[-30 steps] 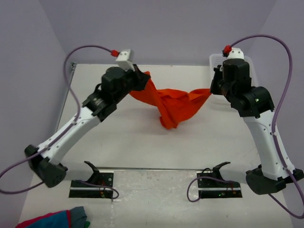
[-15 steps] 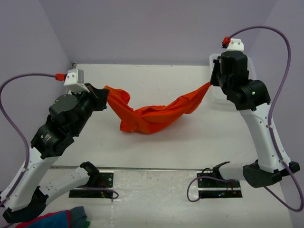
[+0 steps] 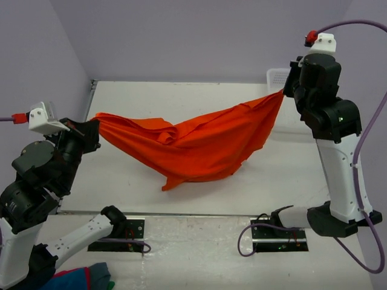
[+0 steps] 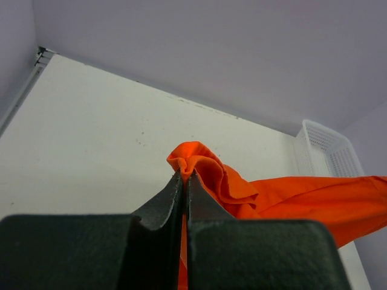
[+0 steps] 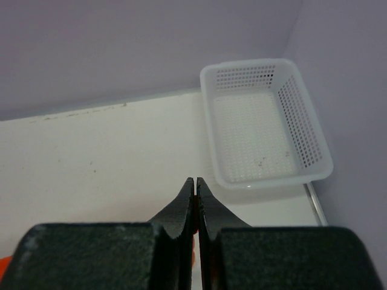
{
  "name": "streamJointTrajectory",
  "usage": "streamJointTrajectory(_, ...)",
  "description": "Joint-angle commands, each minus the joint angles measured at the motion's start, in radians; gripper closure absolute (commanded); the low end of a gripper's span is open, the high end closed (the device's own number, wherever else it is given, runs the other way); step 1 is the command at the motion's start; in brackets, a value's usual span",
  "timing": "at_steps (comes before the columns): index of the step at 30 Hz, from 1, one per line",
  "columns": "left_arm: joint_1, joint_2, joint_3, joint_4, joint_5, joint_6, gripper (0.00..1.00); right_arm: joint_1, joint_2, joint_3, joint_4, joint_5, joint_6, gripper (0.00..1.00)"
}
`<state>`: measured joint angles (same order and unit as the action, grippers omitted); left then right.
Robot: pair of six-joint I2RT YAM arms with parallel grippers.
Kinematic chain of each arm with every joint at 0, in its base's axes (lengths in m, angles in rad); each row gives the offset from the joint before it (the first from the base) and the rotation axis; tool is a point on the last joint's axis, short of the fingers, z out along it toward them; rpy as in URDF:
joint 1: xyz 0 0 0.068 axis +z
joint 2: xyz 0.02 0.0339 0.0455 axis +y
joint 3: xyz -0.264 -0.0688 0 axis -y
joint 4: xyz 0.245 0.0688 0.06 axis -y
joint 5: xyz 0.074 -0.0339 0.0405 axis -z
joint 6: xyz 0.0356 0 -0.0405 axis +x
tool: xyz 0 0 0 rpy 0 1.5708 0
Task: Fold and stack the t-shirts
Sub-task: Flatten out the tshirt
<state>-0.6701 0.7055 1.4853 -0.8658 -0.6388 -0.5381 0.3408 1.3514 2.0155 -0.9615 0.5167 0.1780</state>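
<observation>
One orange t-shirt (image 3: pixel 199 142) hangs stretched between my two grippers above the table, sagging in the middle with a lower corner near the front. My left gripper (image 3: pixel 94 124) is shut on its left end; in the left wrist view the cloth (image 4: pixel 211 175) bunches just past the closed jaws (image 4: pixel 184 175) and a strip shows between them. My right gripper (image 3: pixel 284 92) is raised at the back right and shut on the shirt's other end; the right wrist view shows a thin orange sliver between its closed jaws (image 5: pixel 195 181).
A white mesh basket (image 5: pixel 266 121) (image 3: pixel 275 75) sits at the back right corner, partly hidden behind the right arm. A red, blue and grey cloth bundle (image 3: pixel 78 279) lies at the near left edge. Purple walls enclose the table (image 3: pixel 181 96).
Both arms have pulled apart and lifted. The left gripper swung out to the left and nearer, the right rose and went right. The bunched shirt is now spread out between them.
</observation>
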Motion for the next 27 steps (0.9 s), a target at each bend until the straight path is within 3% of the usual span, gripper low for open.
streamJointTrajectory(1,0.003,-0.02,0.068,-0.055,-0.087,0.009,1.0,-0.002,-0.069,0.031,0.01,0.034,-0.028,1.0)
streamJointTrajectory(17,0.003,-0.084,0.283,-0.036,-0.052,0.098,1.0,0.007,-0.161,0.267,-0.072,-0.145,-0.04,1.0)
streamJointTrajectory(27,0.004,-0.138,0.34,0.03,0.112,0.13,1.0,0.007,-0.242,0.296,-0.054,-0.365,-0.034,1.0)
